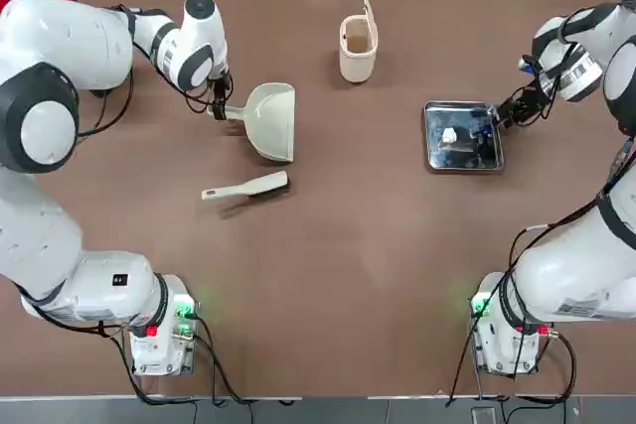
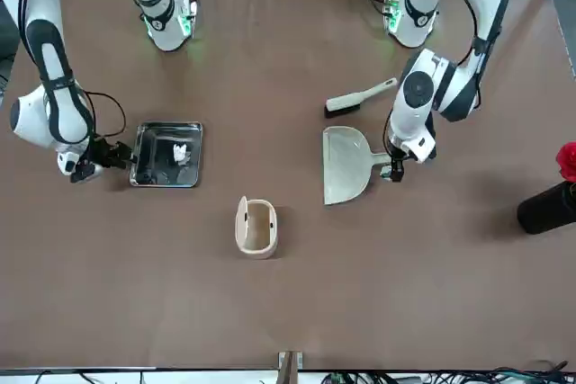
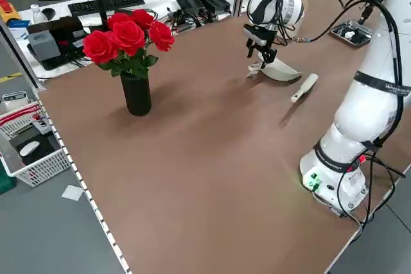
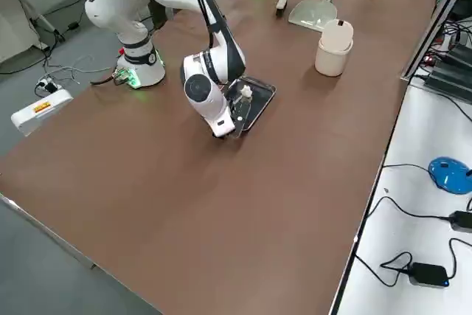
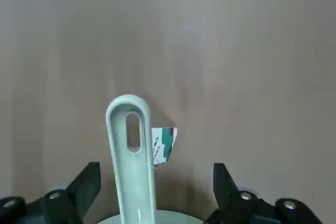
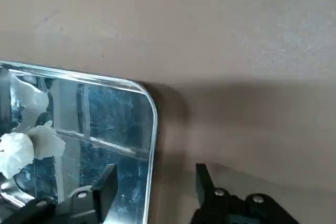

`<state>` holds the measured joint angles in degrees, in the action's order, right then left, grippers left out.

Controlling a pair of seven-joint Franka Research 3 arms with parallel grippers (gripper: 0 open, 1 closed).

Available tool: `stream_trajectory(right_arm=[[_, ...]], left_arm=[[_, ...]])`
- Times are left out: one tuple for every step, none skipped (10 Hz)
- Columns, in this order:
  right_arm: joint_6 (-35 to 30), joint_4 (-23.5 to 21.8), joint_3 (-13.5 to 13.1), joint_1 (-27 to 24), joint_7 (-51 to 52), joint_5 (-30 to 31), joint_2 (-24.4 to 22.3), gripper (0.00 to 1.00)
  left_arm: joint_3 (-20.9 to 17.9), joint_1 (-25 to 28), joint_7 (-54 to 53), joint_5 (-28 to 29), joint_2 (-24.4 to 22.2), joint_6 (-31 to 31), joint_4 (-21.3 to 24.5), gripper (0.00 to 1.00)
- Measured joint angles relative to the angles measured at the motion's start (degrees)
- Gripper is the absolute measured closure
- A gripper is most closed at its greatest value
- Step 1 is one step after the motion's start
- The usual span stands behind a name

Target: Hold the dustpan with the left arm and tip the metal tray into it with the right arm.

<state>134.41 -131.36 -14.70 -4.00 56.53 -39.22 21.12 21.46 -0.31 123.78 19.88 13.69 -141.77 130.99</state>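
A: Nearest the lens in the left wrist view are the two dark fingers [image 5: 86, 184] of the left tool [image 1: 219, 106], spread wide on either side of the dustpan [image 1: 271, 120] handle, not yet pinching it.

B: So the handle's long axis runs straight out between the fingers?

A: Yes. From overhead, the dustpan lies flat on the counter [image 1: 328, 275], handle toward the left arm, scoop mouth opening toward the metal tray [image 1: 462, 135], which sits well apart on the robot's right.

B: And the right tool [image 1: 504, 116]?

A: Open too, straddling the tray's rim at the edge nearest the right arm; one finger [image 6: 102, 192] is over the tray floor, the other outside. Crumpled white scraps [image 6: 23, 148] lie in the tray. A hand brush [image 1: 245, 187] and a lidded bin [image 1: 358, 46] stand aside.
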Motion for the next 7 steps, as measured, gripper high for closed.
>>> stream_trajectory(right_arm=[[0.1, -0.2, 0.0, 0.0, 0.0, -0.1, 0.2, 0.37], [0.1, -0.4, 0.0, 0.0, 0.0, -0.3, 0.3, 0.41], [0.2, -0.6, 0.0, 0.0, 0.0, -0.6, 0.4, 0.46], [0.4, -0.8, 0.0, 0.0, 0.0, -1.0, 0.4, 0.50], [0.6, -0.8, 0.0, 0.0, 0.0, -1.1, 0.4, 0.55], [0.7, -0.9, 0.0, 0.0, 0.1, -1.1, 0.4, 0.56], [0.7, -1.1, 0.1, 0.0, 0.1, -1.2, 0.5, 0.73]], left_arm=[[0.0, -0.2, 0.0, 0.1, 0.1, 0.0, 0.1, 0.05], [0.1, -0.4, 0.1, 0.1, 0.3, 0.1, 0.3, 0.05], [0.1, -0.6, 0.3, 0.1, 0.5, 0.1, 0.5, 0.05], [0.1, -0.7, 0.4, 0.1, 0.7, 0.1, 0.6, 0.05], [0.1, -0.7, 0.4, 0.1, 0.8, 0.1, 0.6, 0.05], [0.1, -0.7, 0.4, 0.1, 0.8, 0.1, 0.8, 0.07], [0.1, -0.7, 0.5, 0.1, 0.9, 0.1, 1.3, 0.09]])
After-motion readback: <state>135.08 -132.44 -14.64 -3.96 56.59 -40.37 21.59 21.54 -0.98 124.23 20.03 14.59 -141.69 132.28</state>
